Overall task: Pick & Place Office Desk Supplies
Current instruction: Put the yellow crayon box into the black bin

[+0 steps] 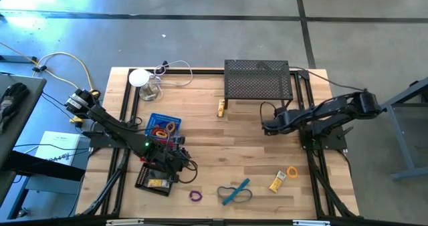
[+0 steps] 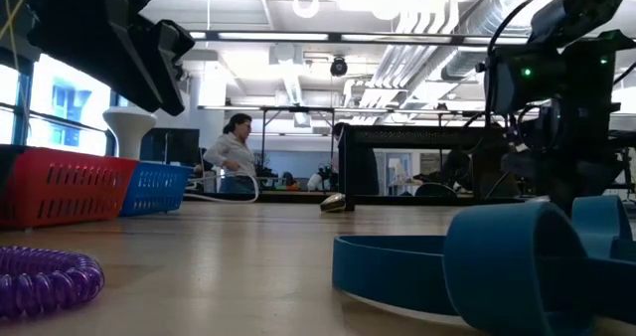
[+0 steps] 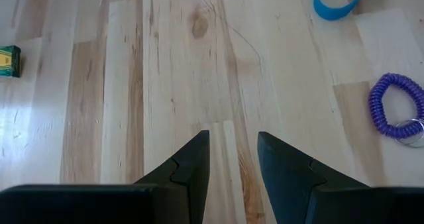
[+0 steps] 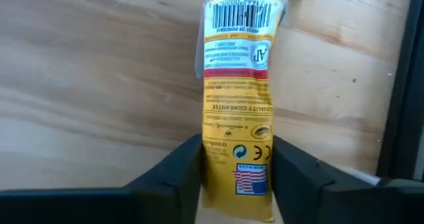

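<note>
My right gripper (image 1: 267, 126) hovers in front of the black mesh shelf (image 1: 259, 79), shut on a yellow-and-white tube (image 4: 237, 78). My left gripper (image 1: 186, 160) is open over bare wood (image 3: 233, 141), near a purple coil ring (image 3: 397, 108) and a blue loop (image 3: 338, 2). On the table lie the purple ring (image 1: 195, 196), blue and black loops (image 1: 235, 194), a yellow tube (image 1: 277, 181), an orange ring (image 1: 292, 172) and another yellow tube (image 1: 221, 107) by the shelf. In the low view the purple ring (image 2: 45, 276) and blue loop (image 2: 477, 266) lie close. My right gripper pinches the yellow-and-white tube between its two fingers at the end with the flag print (image 4: 246, 177). The tube runs lengthwise out past the fingertips, its barcode end (image 4: 242, 15) farthest from them. Whether that far end touches the table I cannot tell.
A blue basket (image 1: 162, 126) holding rings and a dark tray (image 1: 157, 179) with a yellow item sit beside my left arm. A white round device (image 1: 140, 77) with a cable stands at the far left. Black rails (image 1: 314, 166) run along the table's sides. People show in the room beyond.
</note>
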